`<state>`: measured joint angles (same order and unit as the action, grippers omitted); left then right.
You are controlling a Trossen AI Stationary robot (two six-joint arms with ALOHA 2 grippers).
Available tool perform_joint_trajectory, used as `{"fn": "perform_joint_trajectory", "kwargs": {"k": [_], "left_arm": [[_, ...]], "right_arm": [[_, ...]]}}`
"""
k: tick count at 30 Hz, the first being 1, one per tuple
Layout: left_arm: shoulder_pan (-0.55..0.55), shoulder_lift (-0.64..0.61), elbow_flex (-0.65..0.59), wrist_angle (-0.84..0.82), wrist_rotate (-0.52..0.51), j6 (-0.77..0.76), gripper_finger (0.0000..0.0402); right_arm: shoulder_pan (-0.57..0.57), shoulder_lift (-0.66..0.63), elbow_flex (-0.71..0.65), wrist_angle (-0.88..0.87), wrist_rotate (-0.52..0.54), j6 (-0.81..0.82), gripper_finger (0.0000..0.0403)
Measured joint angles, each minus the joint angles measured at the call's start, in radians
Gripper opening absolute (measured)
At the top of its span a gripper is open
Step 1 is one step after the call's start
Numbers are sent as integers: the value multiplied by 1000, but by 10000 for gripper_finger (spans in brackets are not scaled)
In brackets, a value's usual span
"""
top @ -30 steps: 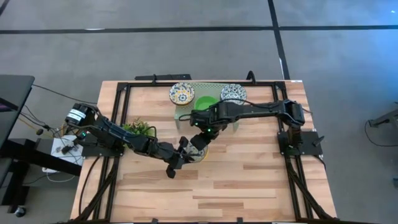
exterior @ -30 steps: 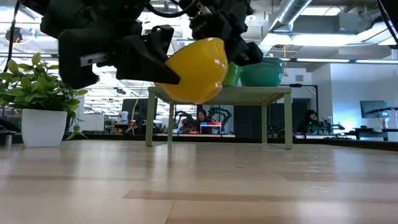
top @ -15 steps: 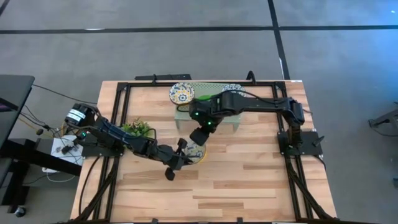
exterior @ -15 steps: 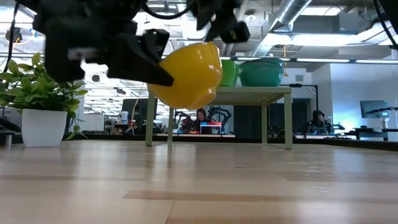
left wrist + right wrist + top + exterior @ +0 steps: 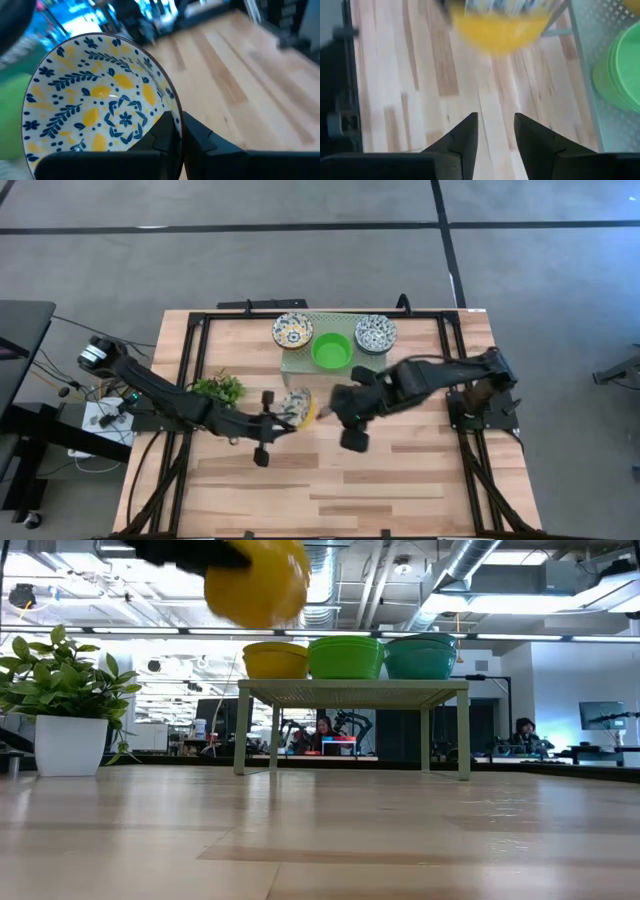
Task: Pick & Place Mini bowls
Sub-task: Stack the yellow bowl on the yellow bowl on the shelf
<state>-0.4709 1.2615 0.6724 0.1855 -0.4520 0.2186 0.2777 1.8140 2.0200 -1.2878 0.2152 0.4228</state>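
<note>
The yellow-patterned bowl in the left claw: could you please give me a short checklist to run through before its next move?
1. Grip: the left claw is shut on the yellow-patterned bowl, pinching its rim in the left wrist view. Ok.
2. Bowl height: it hangs well above the table in the low view. Ok.
3. Right claw: open, empty, and apart from the bowl. Ok.
4. Rack: three bowl stacks sit on it, yellow, green and teal. Ok.
5. Plant: close beside the left arm. Clearance cannot tell.
6. Bowl tilt: tipped on its side in the high view; whether it could slip, cannot tell.
</note>
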Motion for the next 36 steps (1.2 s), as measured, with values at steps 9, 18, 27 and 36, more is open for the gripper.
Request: {"fn": "perform_joint_trajectory", "kwargs": {"k": [9,18,27,36], "left_arm": [[100,-181,2,-57,-124,54,15],[323,-195,53,-61,-125,197,14],[548,-138,140,-117,-98,204,14],[644,-51,147,-219,48,177,15]], "right_arm": [[88,-120,-253,-23,-3,-18,122],[124,-351,-648,223,-193,-38,122],[128,-641,-998,656,-109,-148,122],[68,-786,-1381,1126,-142,-308,122]]}}
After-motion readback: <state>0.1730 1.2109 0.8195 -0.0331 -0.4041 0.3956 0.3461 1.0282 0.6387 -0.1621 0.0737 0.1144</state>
